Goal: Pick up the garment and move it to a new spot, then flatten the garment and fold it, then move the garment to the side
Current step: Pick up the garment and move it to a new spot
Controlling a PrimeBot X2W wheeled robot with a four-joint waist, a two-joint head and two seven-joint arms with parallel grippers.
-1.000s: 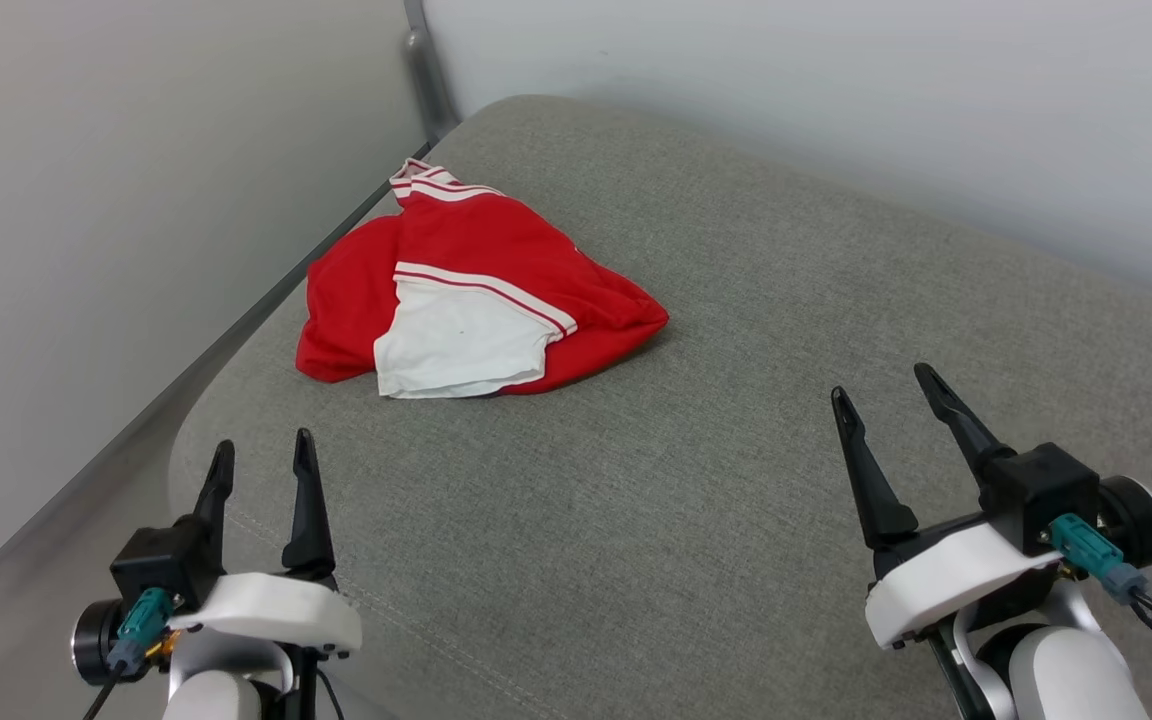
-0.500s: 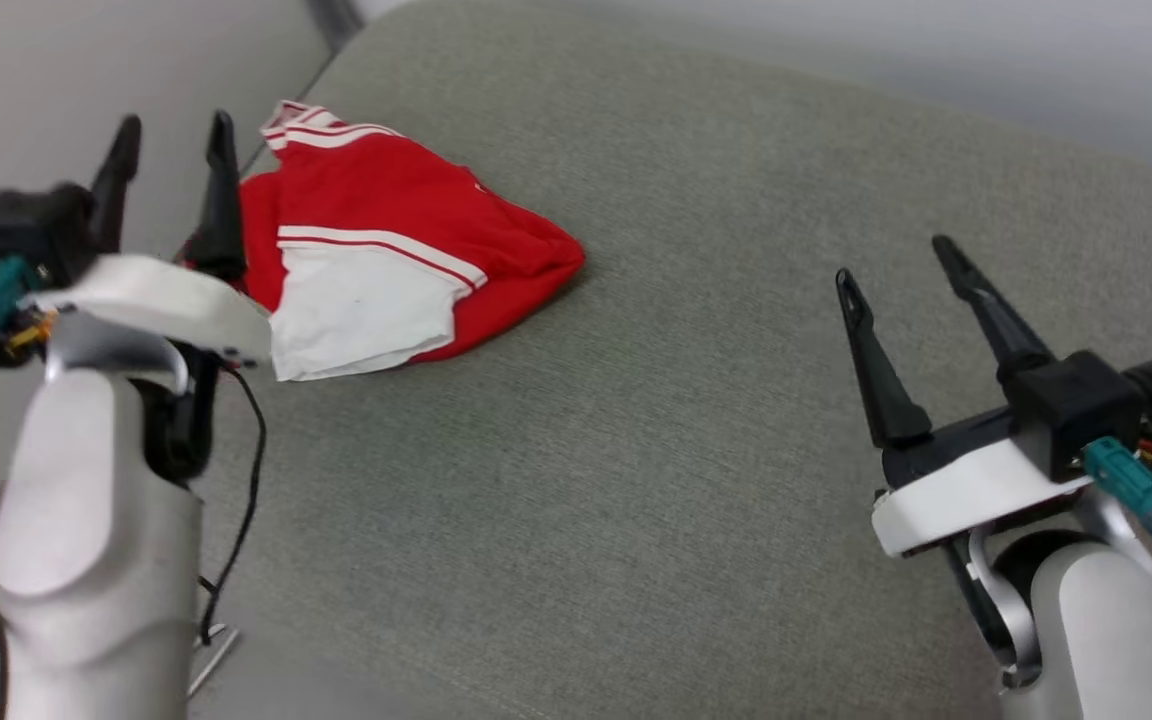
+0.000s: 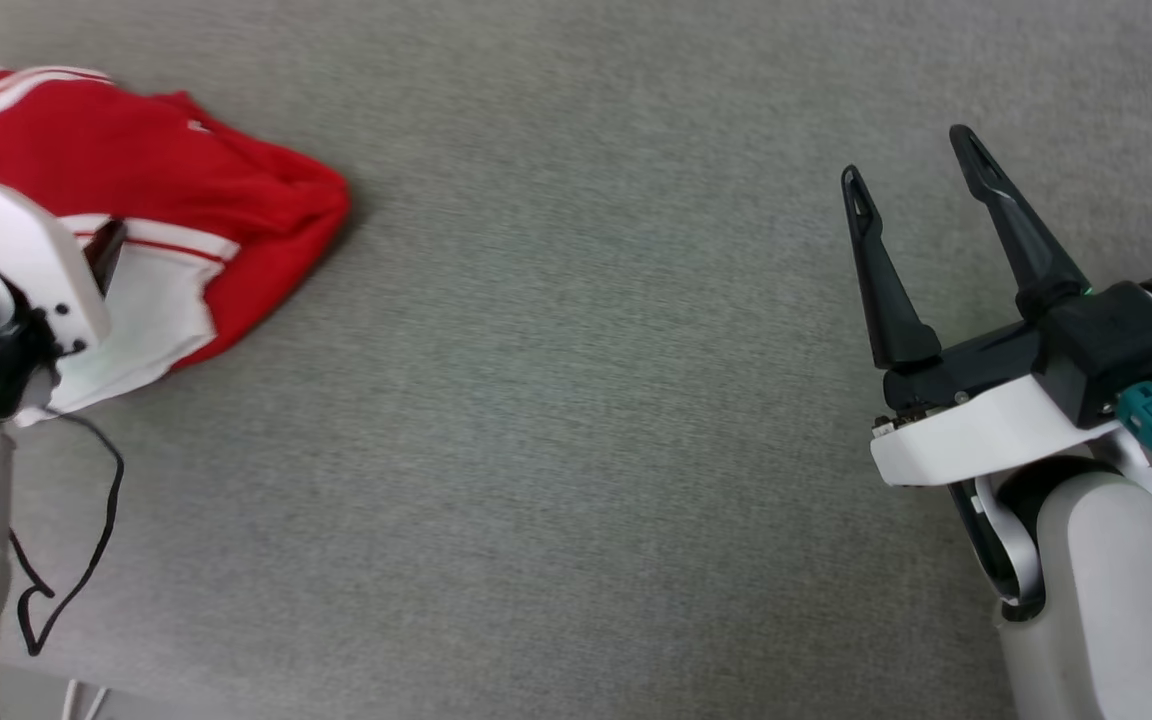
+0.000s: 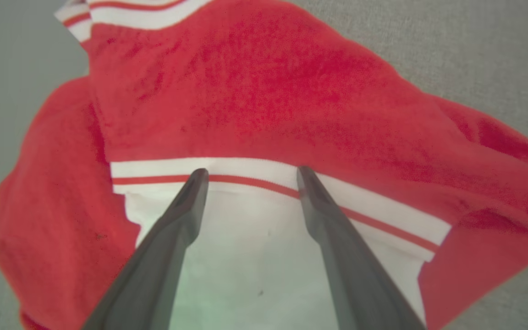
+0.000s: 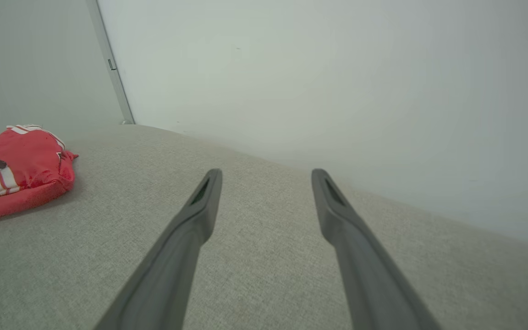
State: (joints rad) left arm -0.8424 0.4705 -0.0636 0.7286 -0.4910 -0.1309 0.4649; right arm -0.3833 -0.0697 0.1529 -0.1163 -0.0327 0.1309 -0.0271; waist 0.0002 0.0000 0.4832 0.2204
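Hovering with left gripper [image 4: 251, 172] spread above shirt [image 4: 264, 91]: soft, light; best pinched at striped sleeve seam [image 4: 250, 178], 12 o'clock. Same spread on right gripper [image 3: 908, 155].

- Finding nothing legible in the head view or either wrist view: no word, number, brand or sign.
- Peeking from a fold of the garment [image 5: 30, 160] in the right wrist view, a tiny dark, white-edged scrap of print [image 5: 59, 155], being too small to read.
- Facing the left wrist camera with plain red cloth, a white sleeve [image 4: 245, 256] and striped trim [image 4: 245, 178], all carrying no lettering.
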